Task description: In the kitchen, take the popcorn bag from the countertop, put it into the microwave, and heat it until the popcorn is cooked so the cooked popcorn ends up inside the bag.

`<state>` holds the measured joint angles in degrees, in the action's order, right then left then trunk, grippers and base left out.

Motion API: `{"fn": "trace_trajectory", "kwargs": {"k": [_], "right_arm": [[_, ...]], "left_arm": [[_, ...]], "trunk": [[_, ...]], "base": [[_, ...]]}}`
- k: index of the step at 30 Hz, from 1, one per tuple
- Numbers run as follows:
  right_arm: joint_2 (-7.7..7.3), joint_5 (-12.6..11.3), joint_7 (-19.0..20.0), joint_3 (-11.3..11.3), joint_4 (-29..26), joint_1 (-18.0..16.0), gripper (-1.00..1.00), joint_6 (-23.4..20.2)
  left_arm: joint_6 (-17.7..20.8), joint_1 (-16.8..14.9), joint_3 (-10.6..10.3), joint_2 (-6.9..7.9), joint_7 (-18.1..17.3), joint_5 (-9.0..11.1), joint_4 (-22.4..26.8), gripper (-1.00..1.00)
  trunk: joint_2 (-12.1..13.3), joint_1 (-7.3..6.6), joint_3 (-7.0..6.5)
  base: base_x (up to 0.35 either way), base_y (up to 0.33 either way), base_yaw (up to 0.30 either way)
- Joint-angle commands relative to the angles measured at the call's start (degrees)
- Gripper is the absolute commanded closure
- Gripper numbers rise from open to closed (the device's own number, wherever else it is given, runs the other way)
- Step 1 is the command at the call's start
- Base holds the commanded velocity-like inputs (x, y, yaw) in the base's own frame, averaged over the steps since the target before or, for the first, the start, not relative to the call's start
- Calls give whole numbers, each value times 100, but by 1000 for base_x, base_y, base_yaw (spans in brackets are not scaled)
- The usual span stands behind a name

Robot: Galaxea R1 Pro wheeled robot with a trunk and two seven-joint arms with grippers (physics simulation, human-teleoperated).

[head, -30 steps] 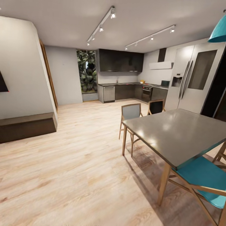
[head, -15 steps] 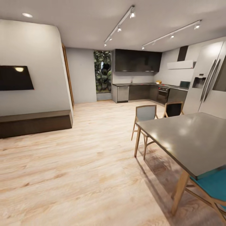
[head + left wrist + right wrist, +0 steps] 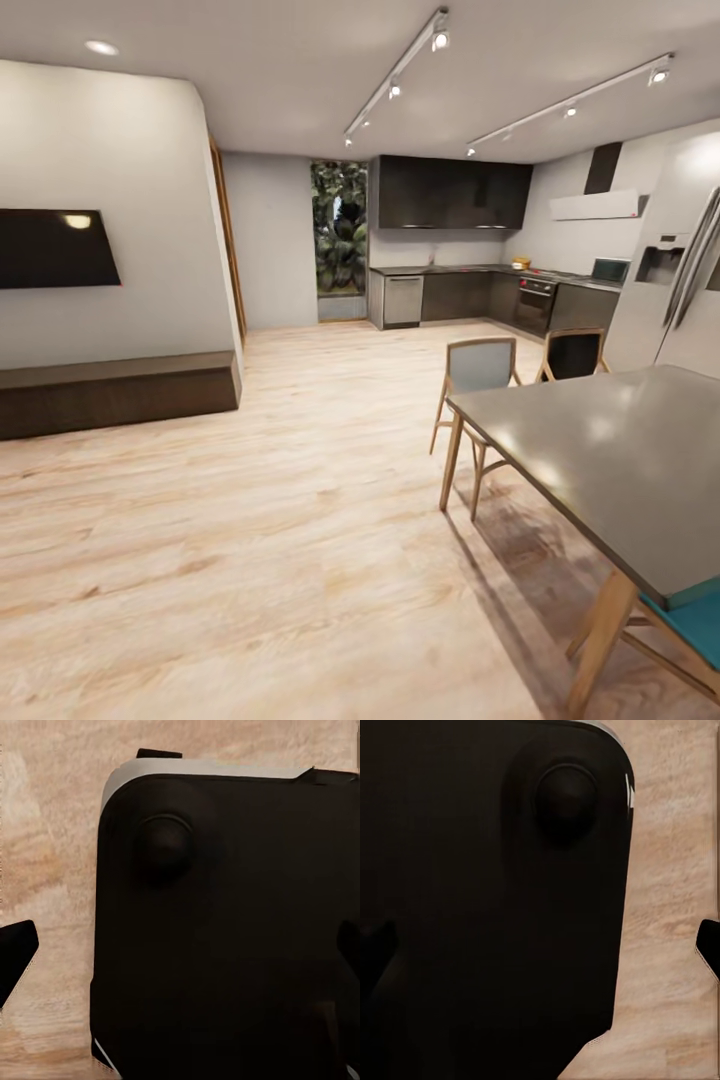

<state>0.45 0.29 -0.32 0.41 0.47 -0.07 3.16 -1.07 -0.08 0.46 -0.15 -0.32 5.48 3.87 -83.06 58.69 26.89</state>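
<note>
The kitchen lies far off at the back right of the head view. Its grey countertop [image 3: 470,269] runs over dark cabinets. The pale mint microwave [image 3: 610,269] stands on that countertop near the fridge. A small tan-yellow object [image 3: 521,263] sits further left on it, too small to tell whether it is the popcorn bag. My left gripper [image 3: 180,960] hangs open over my own dark base, fingertips [image 3: 15,956] at the picture's edges. My right gripper [image 3: 540,952] is also open, with nothing between its fingers.
A grey dining table [image 3: 620,460] with wooden chairs [image 3: 480,375] stands close at the right. A steel fridge [image 3: 680,290] is behind it. A dark bench [image 3: 110,390] and a wall TV [image 3: 55,248] are at the left. Wooden floor [image 3: 300,480] stretches toward the kitchen.
The whole head view has swung left and moved forward: the table and fridge slid right, the TV came into view. That is camera motion, not the things moving.
</note>
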Motion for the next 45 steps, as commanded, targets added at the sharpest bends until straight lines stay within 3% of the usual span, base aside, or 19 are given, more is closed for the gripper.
{"fn": "trace_trajectory", "kwargs": {"k": [1,45], "right_arm": [[1,5,-3,3,5,-2,-100,21],[7,12,-3,-17,-41,-2,-100,35]], "left_arm": [[-9,-1,-1,1,-3,59,0,-100],[-7,-1,7,-3,-3,67,-1,-100]], "trunk": [[-2,3,4],[-2,3,4]], "base": [[322,0,0],[323,0,0]]}}
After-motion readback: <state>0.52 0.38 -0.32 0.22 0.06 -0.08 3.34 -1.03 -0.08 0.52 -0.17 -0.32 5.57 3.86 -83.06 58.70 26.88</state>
